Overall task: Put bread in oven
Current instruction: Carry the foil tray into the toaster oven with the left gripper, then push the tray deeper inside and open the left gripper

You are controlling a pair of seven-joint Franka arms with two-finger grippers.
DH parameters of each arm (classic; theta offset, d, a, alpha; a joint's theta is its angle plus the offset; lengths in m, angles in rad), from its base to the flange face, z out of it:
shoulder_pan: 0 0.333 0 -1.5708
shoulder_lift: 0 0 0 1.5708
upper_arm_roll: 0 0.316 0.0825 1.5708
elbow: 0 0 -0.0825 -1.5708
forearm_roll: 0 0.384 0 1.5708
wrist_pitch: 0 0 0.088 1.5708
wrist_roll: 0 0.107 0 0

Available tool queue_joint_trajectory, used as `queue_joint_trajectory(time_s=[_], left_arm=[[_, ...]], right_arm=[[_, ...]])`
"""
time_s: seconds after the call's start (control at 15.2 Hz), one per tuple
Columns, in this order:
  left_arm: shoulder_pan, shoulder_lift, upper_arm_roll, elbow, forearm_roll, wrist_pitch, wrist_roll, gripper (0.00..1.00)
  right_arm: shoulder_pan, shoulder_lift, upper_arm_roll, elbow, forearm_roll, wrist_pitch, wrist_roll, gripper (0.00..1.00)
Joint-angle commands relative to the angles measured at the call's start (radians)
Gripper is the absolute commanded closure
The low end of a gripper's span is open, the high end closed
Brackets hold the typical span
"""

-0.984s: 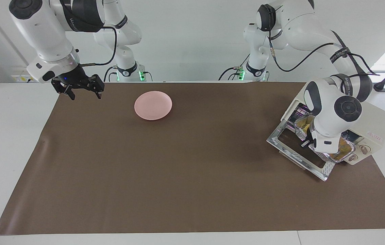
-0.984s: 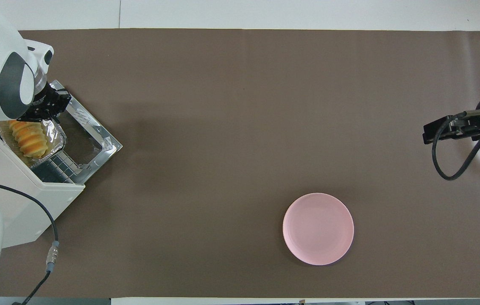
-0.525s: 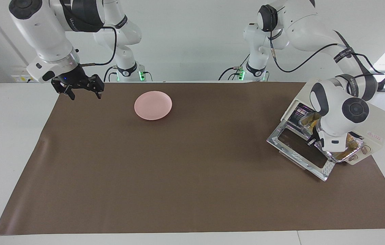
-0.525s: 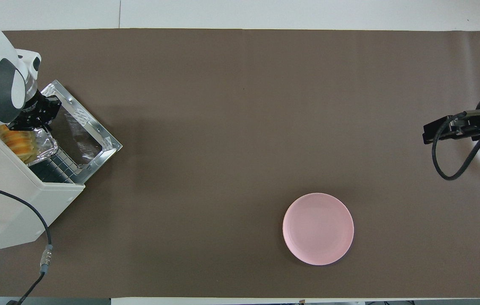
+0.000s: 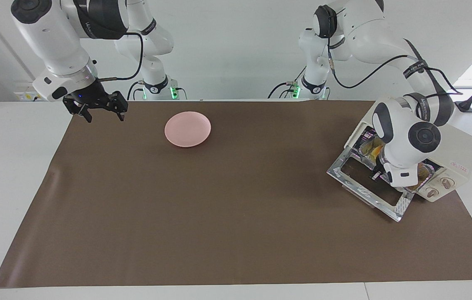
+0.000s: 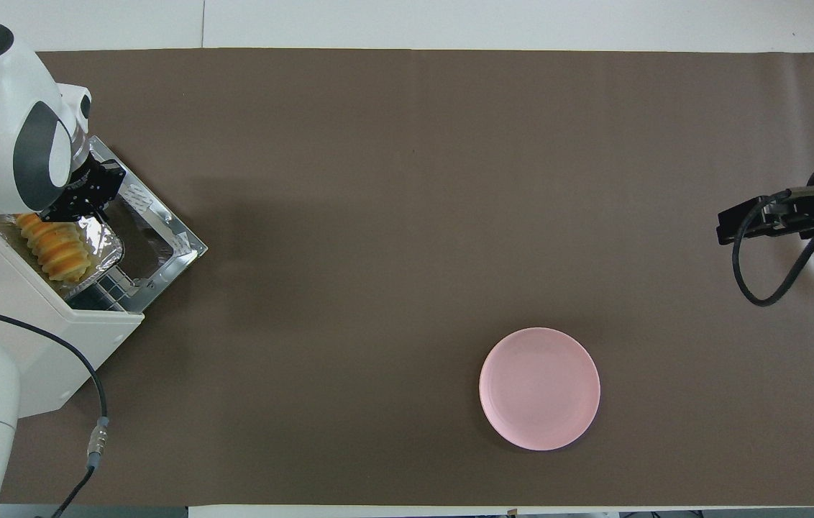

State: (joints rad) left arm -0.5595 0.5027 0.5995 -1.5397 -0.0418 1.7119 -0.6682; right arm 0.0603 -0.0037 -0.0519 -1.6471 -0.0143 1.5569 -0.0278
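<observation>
The cream-white oven (image 5: 465, 152) stands at the left arm's end of the table with its glass door (image 5: 369, 187) dropped open; it also shows in the overhead view (image 6: 26, 324). The golden ridged bread (image 6: 55, 243) lies in a silver foil tray (image 6: 106, 243) in the oven's mouth, partly under the oven's top. Only a bit of the bread (image 5: 370, 146) shows beside the arm in the facing view. My left gripper (image 6: 80, 208) is over the open door, shut on the tray's rim. My right gripper (image 5: 103, 113) waits open and empty above the mat's end.
A round pink plate (image 5: 187, 128) lies on the brown mat toward the right arm's end, near the robots; it also shows in the overhead view (image 6: 539, 388). The oven's two knobs (image 5: 439, 187) face the mat. A black cable runs off the oven's side.
My left gripper pushed the tray with the bread deeper into the oven, then drew back a little toward the door with it. The tray now sits lower, uncovering the knobs. The right arm has not moved.
</observation>
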Motion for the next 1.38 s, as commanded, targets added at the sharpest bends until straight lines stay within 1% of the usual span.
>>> queue_joint_trajectory(time_s=[0.0,0.52,0.66,0.92,1.05,1.31], left_arm=[[-0.023,-0.021,0.014,-0.036,-0.003,-0.012,-0.024,1.0],[0.027,-0.02,0.04,-0.049,-0.001,-0.021,-0.031,1.0],[0.029,-0.021,0.04,-0.051,0.0,-0.018,-0.086,1.0],[0.029,-0.032,0.04,-0.075,0.0,-0.012,-0.09,1.0],[0.03,-0.043,0.04,-0.103,0.0,0.02,-0.086,1.0],[0.029,-0.043,0.04,-0.103,0.0,0.02,-0.093,1.0]], right_arm=[[-0.005,-0.016,0.006,-0.011,-0.004,-0.012,0.009,0.0],[-0.007,-0.016,0.006,-0.011,-0.004,-0.012,0.011,0.0],[-0.005,-0.016,0.006,-0.011,-0.004,-0.012,0.009,0.0],[-0.005,-0.016,0.006,-0.011,-0.004,-0.012,0.009,0.0],[-0.007,-0.016,0.006,-0.01,-0.004,-0.012,0.011,0.0],[-0.005,-0.016,0.006,-0.011,-0.004,-0.012,0.009,0.0]])
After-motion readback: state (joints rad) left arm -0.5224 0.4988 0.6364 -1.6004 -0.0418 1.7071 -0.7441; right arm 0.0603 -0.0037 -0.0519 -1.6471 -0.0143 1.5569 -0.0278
